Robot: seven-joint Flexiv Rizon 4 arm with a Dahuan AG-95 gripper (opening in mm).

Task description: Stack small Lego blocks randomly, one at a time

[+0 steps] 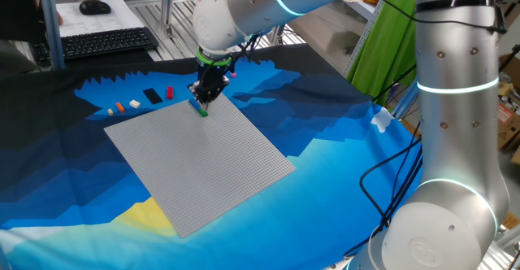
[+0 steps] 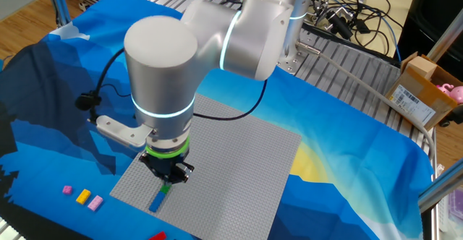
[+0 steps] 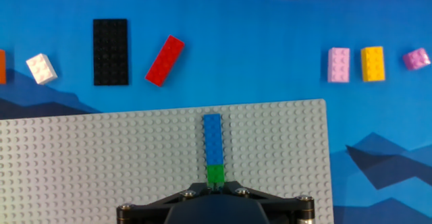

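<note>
- Covering much of the table's middle, the grey baseplate (image 3: 101, 163) lay flat on the blue cloth (image 1: 341, 140); it looked broad and stiff, a firm floor to press bricks against.
- The black plate (image 3: 110, 51) lay on the cloth just beyond the baseplate's far edge; being thin and flat, it would likely need a pinch across its short width.
- The blue brick (image 3: 212, 137) sat on the baseplate close to that same edge, long axis pointing away from the hand, with a green brick (image 3: 215, 175) at its near end.
- The gripper (image 1: 203, 101) hung directly over the green brick; its fingers were closed, but whether together or clamped on that brick could not be told, since the hand view showed only the housing.
- The red brick (image 3: 165, 60) lay tilted beside the black plate.
- The yellow brick (image 3: 372, 63) and pale pink brick (image 3: 338, 65) stood side by side further along the cloth, a small purple brick (image 3: 416, 59) just past them; a white brick (image 3: 41, 68) lay off toward the opposite end.
- All the bricks were probably light, hard and smooth-sided, so apt to slip or skid; gripping across the two long side walls, squarely and low, seemed the safest hold, followed by a straight downward push to seat the studs.
</note>
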